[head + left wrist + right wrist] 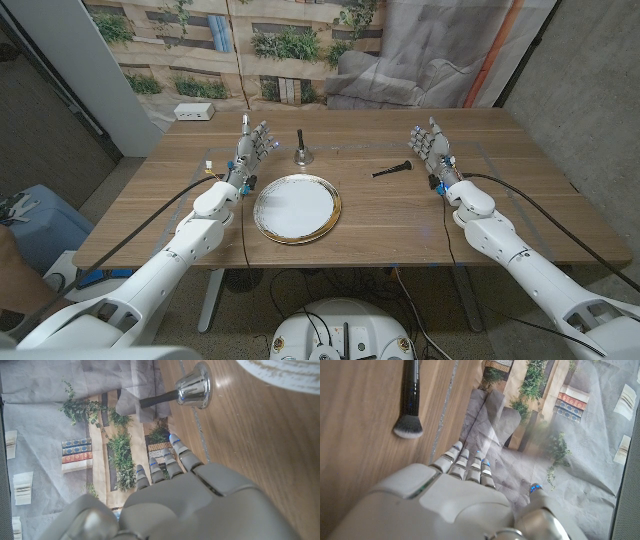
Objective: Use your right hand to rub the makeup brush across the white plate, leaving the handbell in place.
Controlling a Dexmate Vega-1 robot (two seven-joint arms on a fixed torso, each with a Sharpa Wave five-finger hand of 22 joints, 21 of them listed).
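Right hand: the right hand (pixel 432 146) stands up on the right side of the table (pixel 520 160), fingers spread apart and holding nothing. The right wrist view shows the palm of this hand (pixel 455 505) with its fingertips (pixel 470 462) pointing away.
Left hand: the left hand (pixel 252 148) stands up on the left side, fingers apart and empty too. The left wrist view shows its palm (pixel 200 505).
Makeup brush: the black makeup brush (pixel 391 170) lies flat on the wood, just left of the right hand and not touching it. Its soft head (pixel 408 426) points toward the right hand.
White plate: the white plate (pixel 296 209) with a gold rim sits in the middle of the table, nearer the robot than the brush. Nothing lies on it.
Handbell: the silver handbell (pixel 302 150) stands upright with its dark handle up, just beyond the plate's far edge, between the left hand and the brush.
Far side: a small white box (pixel 194 112) sits at the far left corner of the table.
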